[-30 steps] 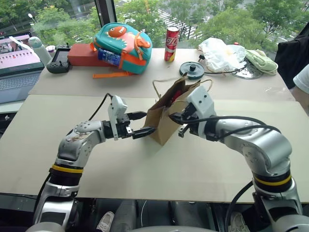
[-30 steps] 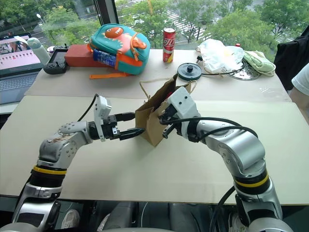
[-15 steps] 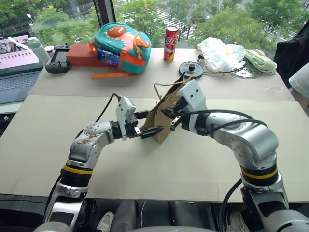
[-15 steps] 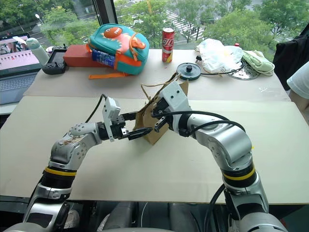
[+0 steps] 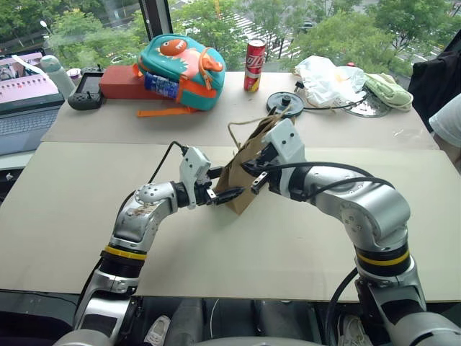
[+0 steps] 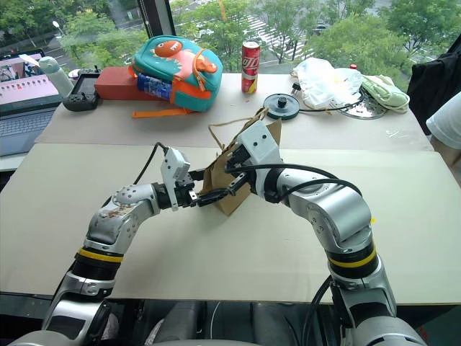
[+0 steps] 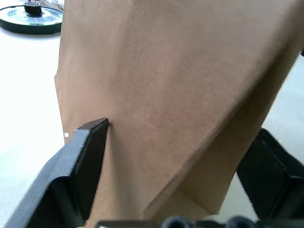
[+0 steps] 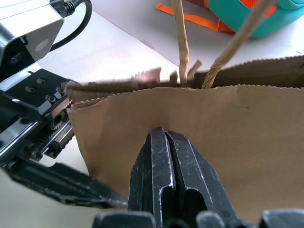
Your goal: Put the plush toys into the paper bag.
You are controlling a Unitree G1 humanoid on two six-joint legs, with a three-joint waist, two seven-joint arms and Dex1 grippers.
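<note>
**Both grippers at the bag, mid-desk**

Bag [image 5: 248, 176] stands tilted at mid-desk, well back from the near edge, handles up. Right gripper [image 8: 164, 142]: fingers pressed together w/ nothing between them, tips against the bag's upper wall. Left gripper [image 7: 180, 156]: fingers apart, one each side of the bag's lower corner; one tip touches the paper, grip can't tell. Toys not made out.

No legible txt anywhere
</note>
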